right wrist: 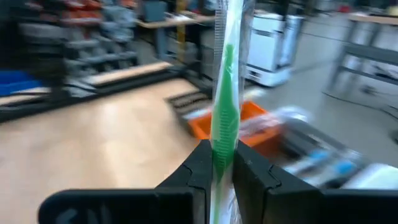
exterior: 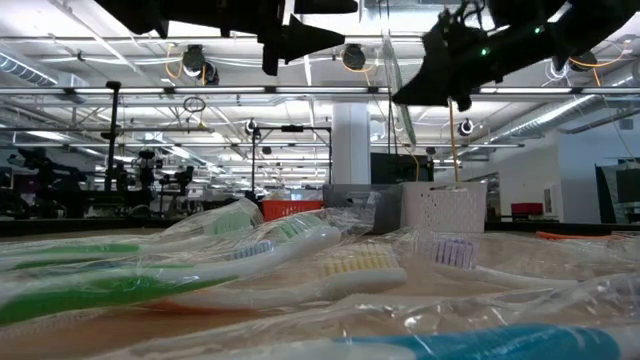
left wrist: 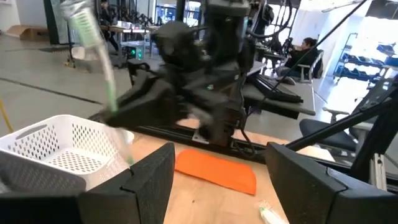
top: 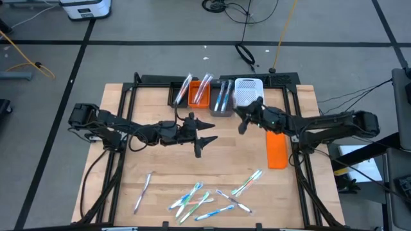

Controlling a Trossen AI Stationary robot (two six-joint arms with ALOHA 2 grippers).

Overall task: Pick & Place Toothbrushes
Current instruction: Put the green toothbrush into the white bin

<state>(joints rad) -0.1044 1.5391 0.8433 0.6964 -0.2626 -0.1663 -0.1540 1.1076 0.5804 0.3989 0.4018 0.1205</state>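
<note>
Two arms: I have both over the middle of the desk (top: 128,128), left reaching in from 9 o'clock, right from 3 o'clock.
Bins: I count a row at 12 o'clock, a black bin, an orange bin (top: 198,96), a grey bin (top: 222,102) and a white basket (top: 247,92); wrapped brushes stand in the black, orange and grey ones.
Orange block (top: 277,151): lies flat toward 3 o'clock, under the right arm.
Left end effector (top: 207,134): fingers spread apart, nothing between them, hanging just below the orange bin.
Right end effector (right wrist: 224,165): pinched tight on a green toothbrush (right wrist: 222,112) in clear wrap, held just beside the white basket.
Loose toothbrushes (top: 205,196): I see about ten scattered at 6 o'clock, white, blue, green and pink handles, one (top: 142,191) apart toward 7 o'clock.
</note>
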